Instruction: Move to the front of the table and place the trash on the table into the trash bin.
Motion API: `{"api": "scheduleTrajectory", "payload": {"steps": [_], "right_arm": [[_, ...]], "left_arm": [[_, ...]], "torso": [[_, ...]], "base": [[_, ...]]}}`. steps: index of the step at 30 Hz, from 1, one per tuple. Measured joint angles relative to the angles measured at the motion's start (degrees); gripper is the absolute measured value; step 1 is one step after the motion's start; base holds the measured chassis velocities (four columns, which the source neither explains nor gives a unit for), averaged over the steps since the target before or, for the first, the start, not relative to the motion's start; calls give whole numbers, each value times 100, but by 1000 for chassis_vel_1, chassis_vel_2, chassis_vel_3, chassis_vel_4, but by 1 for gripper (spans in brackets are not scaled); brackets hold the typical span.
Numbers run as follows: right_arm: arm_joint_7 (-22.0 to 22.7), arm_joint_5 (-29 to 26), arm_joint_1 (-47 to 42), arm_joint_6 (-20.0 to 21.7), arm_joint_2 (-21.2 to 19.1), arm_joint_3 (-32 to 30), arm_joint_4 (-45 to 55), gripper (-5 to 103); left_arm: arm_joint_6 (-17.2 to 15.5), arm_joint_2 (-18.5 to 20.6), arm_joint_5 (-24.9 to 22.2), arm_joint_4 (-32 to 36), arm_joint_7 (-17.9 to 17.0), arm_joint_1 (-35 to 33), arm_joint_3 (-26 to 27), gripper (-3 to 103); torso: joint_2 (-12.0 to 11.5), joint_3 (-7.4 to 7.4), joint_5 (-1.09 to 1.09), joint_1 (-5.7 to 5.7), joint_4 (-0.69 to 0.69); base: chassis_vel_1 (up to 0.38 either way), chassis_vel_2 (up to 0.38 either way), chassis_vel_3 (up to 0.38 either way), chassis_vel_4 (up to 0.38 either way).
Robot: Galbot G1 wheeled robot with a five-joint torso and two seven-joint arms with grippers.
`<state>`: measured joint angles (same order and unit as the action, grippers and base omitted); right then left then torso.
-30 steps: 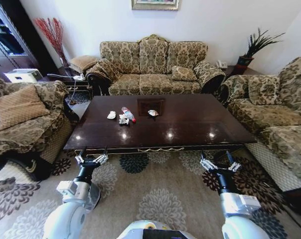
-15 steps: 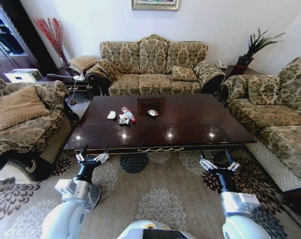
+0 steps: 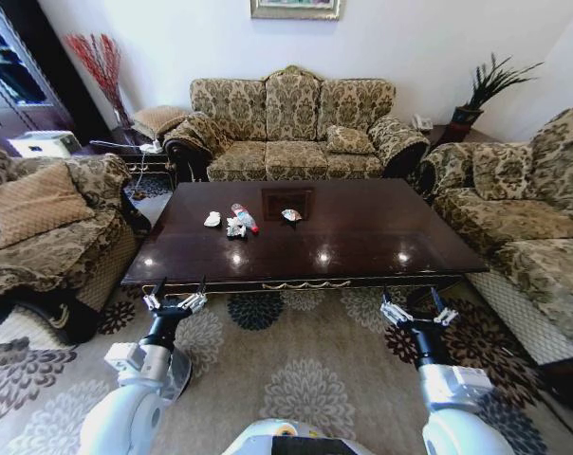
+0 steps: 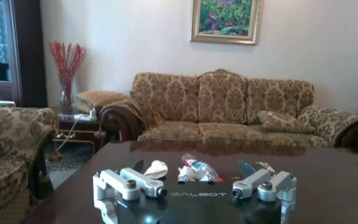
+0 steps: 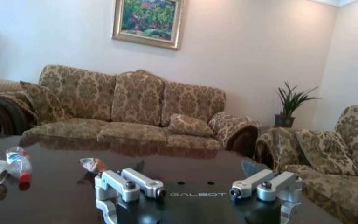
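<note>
The dark reddish-brown table (image 3: pixel 362 237) stands right in front of me. The trash lies on its far left half: a white paper wad (image 3: pixel 212 219), a clear bottle with a red label (image 3: pixel 244 217), another crumpled wad (image 3: pixel 234 228) and a silvery wrapper (image 3: pixel 290 215). My left gripper (image 3: pixel 175 292) hangs open just short of the table's near edge, left of the trash. My right gripper (image 3: pixel 419 305) is open at the near edge too, further right. The left wrist view has the bottle (image 4: pixel 197 169) beyond the open left gripper (image 4: pixel 191 166). The right wrist view shows the wrapper (image 5: pixel 92 164). The trash bin is mostly hidden behind my left arm.
Patterned sofas ring the table: one behind it (image 3: pixel 291 123), one to the left (image 3: pixel 49 227), one to the right (image 3: pixel 524 218). A side table with a red-twig vase (image 3: pixel 101 62) stands at the back left, a potted plant (image 3: pixel 486 90) at the back right. Patterned carpet (image 3: pixel 296 379) lies under me.
</note>
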<state>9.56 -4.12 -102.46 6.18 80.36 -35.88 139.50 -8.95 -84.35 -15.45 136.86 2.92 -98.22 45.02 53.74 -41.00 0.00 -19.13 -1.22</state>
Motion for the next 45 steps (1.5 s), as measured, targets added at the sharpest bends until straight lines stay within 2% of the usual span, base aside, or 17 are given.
{"api": "scheduleTrajectory", "payload": {"steps": [13, 34, 39, 42, 43, 45], "right_arm": [[2, 43, 3, -2, 0, 48, -10, 100], [-38, 257, 15, 32, 115, 199, -41, 100], [-35, 255, 57, -34, 143, 214, -187, 100], [-17, 237, 113, -60, 129, 179, -344, 100], [-17, 237, 113, -60, 129, 179, -344, 100], [-8, 213, 128, -83, 125, 165, -435, 100]], "left_arm": [[52, -21, -1, 39, 0, -39, 49, 100], [149, 32, -80, 24, -33, -63, 172, 100], [145, 26, -125, -299, -38, -21, 160, 100], [146, 24, -188, -840, -38, 67, 136, 100], [146, 24, -188, -840, -38, 67, 136, 100], [147, 65, -237, -1407, -36, 175, 128, 100]], "torso": [[0, 0, 2, 0, 0], [0, 1, -1, 0, 0], [0, 0, -1, 0, -1], [0, 0, 2, 0, 0], [0, 0, 2, 0, 0], [0, 0, 2, 0, 1]], "base": [[74, 73, -75, -83], [273, 266, -268, -262], [61, 46, -28, -31], [-12, -29, 8, 8], [-35, -86, 24, 24], [0, 0, 0, 0]]}}
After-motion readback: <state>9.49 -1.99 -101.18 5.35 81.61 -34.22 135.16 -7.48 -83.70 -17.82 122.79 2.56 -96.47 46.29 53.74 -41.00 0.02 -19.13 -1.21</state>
